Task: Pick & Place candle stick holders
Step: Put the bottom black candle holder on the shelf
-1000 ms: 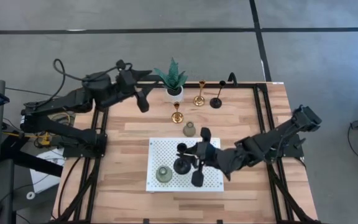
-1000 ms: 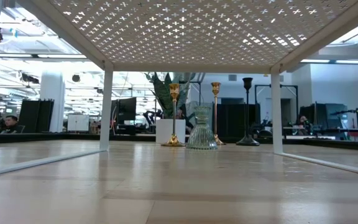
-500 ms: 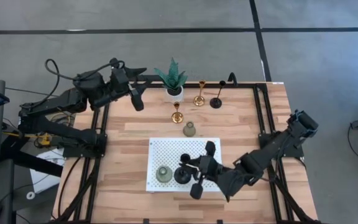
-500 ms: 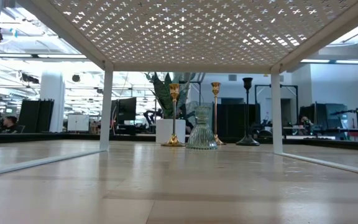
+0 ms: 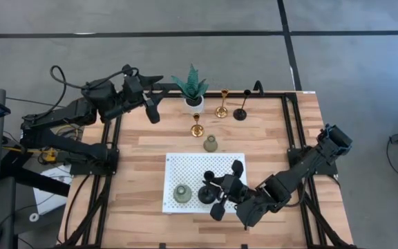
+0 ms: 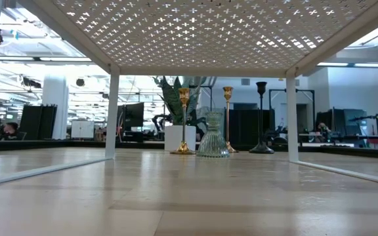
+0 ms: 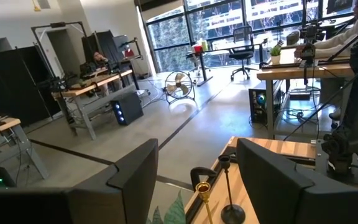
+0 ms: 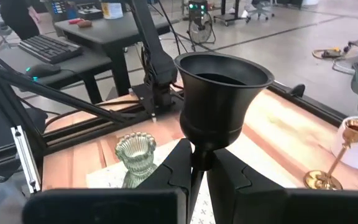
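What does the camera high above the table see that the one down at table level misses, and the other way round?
Only the high view shows both arms: the right gripper closed on a black holder over the white perforated stand, a grey-green holder beside it, the left gripper waiting off the table's far corner. Only the low view shows the stand's underside and the room behind. Both show the plant, two gold holders and another black one.

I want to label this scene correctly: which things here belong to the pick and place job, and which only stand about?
Job:
gold candle stick holders
black candle stick holders, one gripped by the right hand
grey-green candle stick holders
white perforated stand

Standing about:
potted plant
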### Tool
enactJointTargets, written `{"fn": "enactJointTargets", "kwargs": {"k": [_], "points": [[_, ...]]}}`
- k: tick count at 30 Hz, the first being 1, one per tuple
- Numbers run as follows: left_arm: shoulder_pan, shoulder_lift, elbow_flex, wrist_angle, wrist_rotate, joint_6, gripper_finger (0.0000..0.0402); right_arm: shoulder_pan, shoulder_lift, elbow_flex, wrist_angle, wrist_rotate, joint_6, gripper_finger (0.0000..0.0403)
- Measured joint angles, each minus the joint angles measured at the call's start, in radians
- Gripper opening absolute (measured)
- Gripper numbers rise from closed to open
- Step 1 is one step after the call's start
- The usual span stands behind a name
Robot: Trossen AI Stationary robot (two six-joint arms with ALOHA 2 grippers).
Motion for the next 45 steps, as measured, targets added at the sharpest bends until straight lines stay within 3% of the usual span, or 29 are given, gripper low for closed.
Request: {"fn": "enactJointTargets", "kwargs": {"k": [12, 22, 28, 45], "points": [[0.0, 0.001, 0.0, -0.003, 0.0, 0.0, 0.0218, -0.021, 0.001, 0.0, -0.018, -0.087, 0.051, 0.0019], [0.0, 0.001, 0.0, -0.007, 0.0, 0.0, 0.0218, -0.045, 0.002, 0.0, -0.052, -0.09, 0.027, 0.0019], [0.0, 0.001, -0.001, -0.015, 0.0, 0.0, 0.0218, -0.072, 0.002, 0.0, -0.053, -0.162, 0.024, 0.0019], [0.0, 0.056, -0.001, -0.029, 0.0, -0.004, 0.0218, -0.08, 0.002, 0.0, -0.057, -0.214, 0.024, 0.005]]}}
